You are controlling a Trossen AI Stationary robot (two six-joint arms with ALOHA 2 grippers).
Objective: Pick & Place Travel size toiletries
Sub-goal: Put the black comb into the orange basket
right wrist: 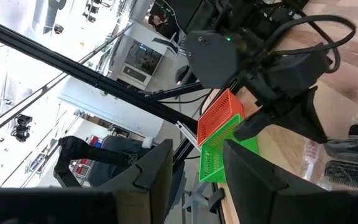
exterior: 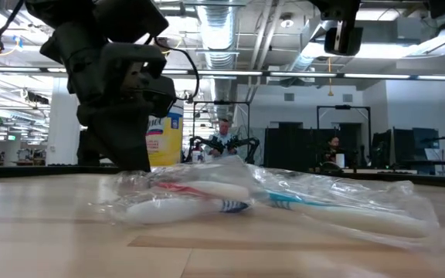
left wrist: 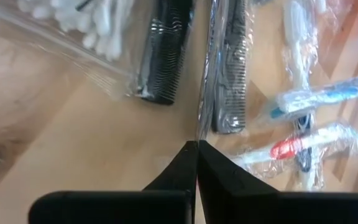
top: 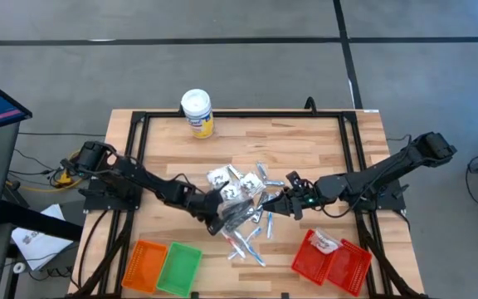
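The travel size toiletries [top: 243, 195] lie in a heap at the table's middle: white sachets, wrapped toothbrushes [exterior: 276, 202], a bag of cotton swabs [left wrist: 82, 22], a bare black comb [left wrist: 163, 56] and a black comb in a clear wrapper [left wrist: 230, 68]. My left gripper [left wrist: 197, 144] reaches in from the left [top: 221, 218], slanting down, and is shut at the near end of the wrapped comb. My right gripper [right wrist: 197, 171] hovers level at the heap's right side [top: 274, 203], its fingers apart with nothing between them. My left gripper pinches the clear wrapper's edge [left wrist: 199, 124] between its two fingertips, just short of the wrapped comb's near end. The fingers slant down from the table's left and lie along the comb. The comb seems to lie on the table; the wrapper runs forward from the fingertips along the comb.
A yellow canister with a white lid [top: 197, 112] stands at the far edge. An orange basket [top: 143, 266] and a green basket [top: 179, 267] sit at the near left, a red basket [top: 332, 257] with a sachet in it at the near right. Bare wood lies left of the heap.
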